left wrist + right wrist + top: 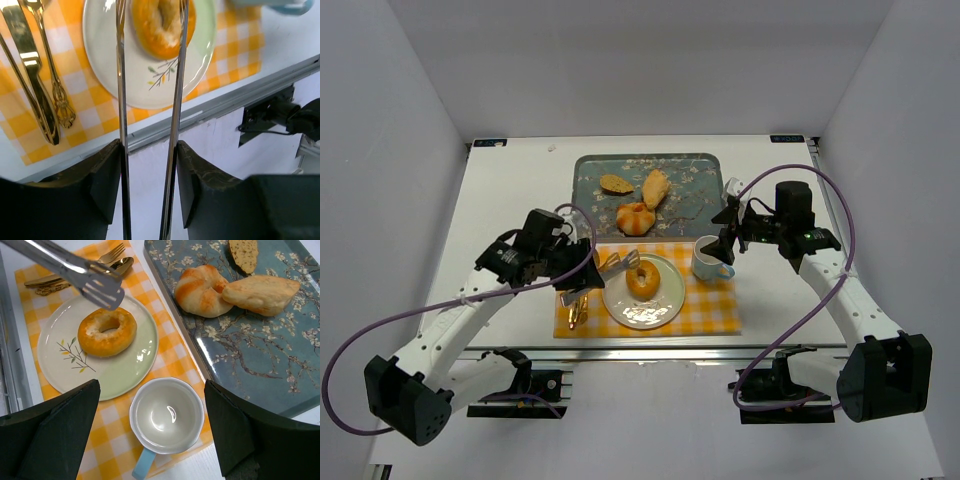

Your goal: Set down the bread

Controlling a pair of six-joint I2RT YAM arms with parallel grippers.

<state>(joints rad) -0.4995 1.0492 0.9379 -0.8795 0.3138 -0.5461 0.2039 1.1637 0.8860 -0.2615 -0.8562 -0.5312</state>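
Left gripper (148,150) sits closest to its wrist cam, fingers (105,175) clenched on a pair of metal tongs (121,100); the 2 tong arms run fwd, apart, w/ tips above the plate's edge, clear of the bread (160,25). Bread lies flat on a round plate (145,95), pale w/ a leaf sprig painted on it; plate rests on a yellow-check placemat (235,45); gold cutlery (30,65) lies on the mat just beside the plate, on its left in that view. Right gripper (151,383) is released, jaws wide apart, hanging over a white cup (167,416) w/ a blue handle; cup is empty, upright, on the mat just beside the plate, not gripped. Beyond the mat a blue floral tray (260,365) holds 3 other pastries: lumpy twisted one (200,290), pale elongated roll (262,292), dark-crusted slice (243,252); roll & lumpy one touch. All of it on a white table (510,200).
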